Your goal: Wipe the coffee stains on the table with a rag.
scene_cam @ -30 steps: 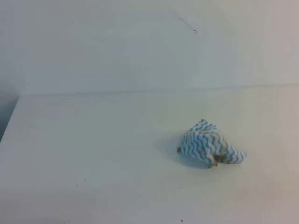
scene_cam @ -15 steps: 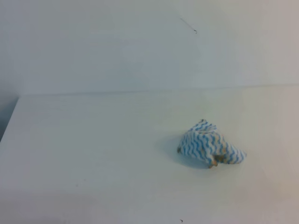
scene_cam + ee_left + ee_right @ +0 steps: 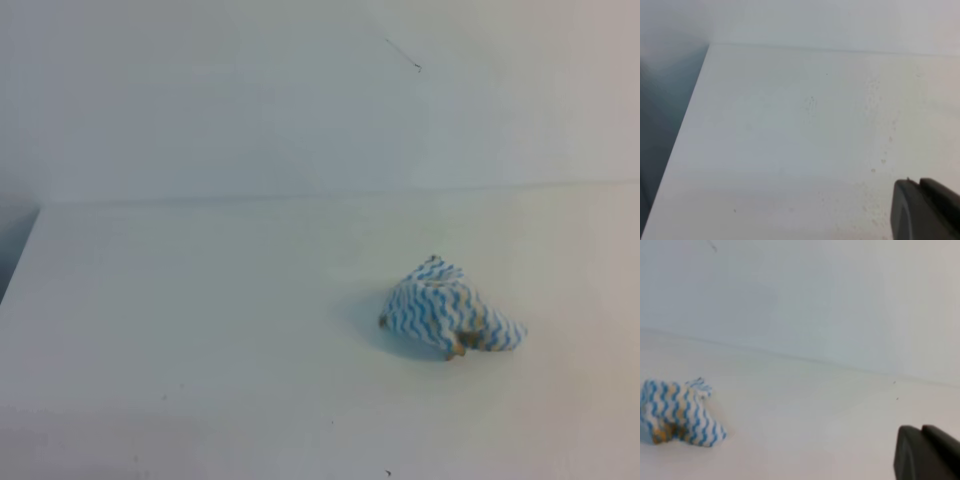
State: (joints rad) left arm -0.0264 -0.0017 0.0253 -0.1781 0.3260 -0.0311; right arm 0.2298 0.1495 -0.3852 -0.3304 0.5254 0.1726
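Rag bunched on the surface, both arms withdrawn.

The rag [image 3: 450, 318] lies crumpled right of centre on the surface [image 3: 200, 330], untouched. The right pincer [image 3: 927, 455] is pressed together, holding nothing; the left pincer [image 3: 925, 210] is too. No coffee stain is discernible; residue under the rag could go unnoticed.

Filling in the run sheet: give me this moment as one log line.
rag: crumpled, on table, untouched | coffee stains: none visible | right gripper: shut, apart from rag | left gripper: shut, holding nothing
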